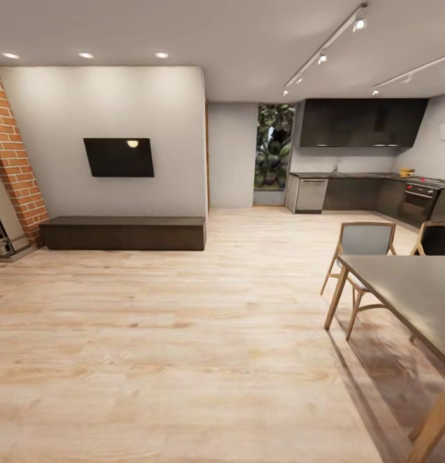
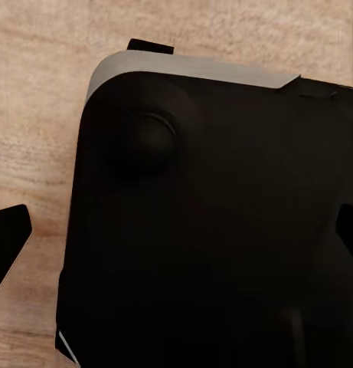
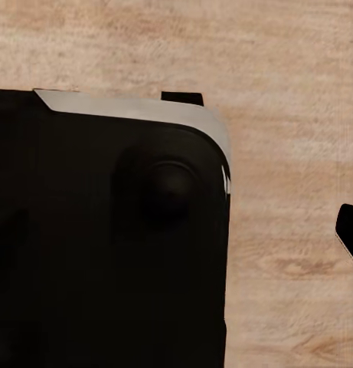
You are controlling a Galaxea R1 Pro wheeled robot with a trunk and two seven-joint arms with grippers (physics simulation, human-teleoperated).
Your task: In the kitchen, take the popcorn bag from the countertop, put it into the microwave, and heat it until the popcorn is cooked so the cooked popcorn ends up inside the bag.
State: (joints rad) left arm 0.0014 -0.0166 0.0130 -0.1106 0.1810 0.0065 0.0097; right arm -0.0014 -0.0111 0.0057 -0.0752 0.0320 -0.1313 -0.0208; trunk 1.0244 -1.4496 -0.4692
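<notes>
Open wooden floor (image 1: 184,334) fills the frame's centre and left; the dining desk (image 1: 409,296) and chairs (image 1: 361,257) block the lower right.

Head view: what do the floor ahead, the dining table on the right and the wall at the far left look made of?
The pale plank floor looks like matt wood, with grain and board seams. The dining table has a smooth dark-grey top, material unclear, on light wooden legs. The left wall strip is red brick with pale mortar lines.

bench (image 1: 351,175): long dark slab with a thin pale edge, topping dark cabinets, far across the room beneath the black wall cabinets (image 1: 361,122)
items on bench: too small to tell apart
</notes>
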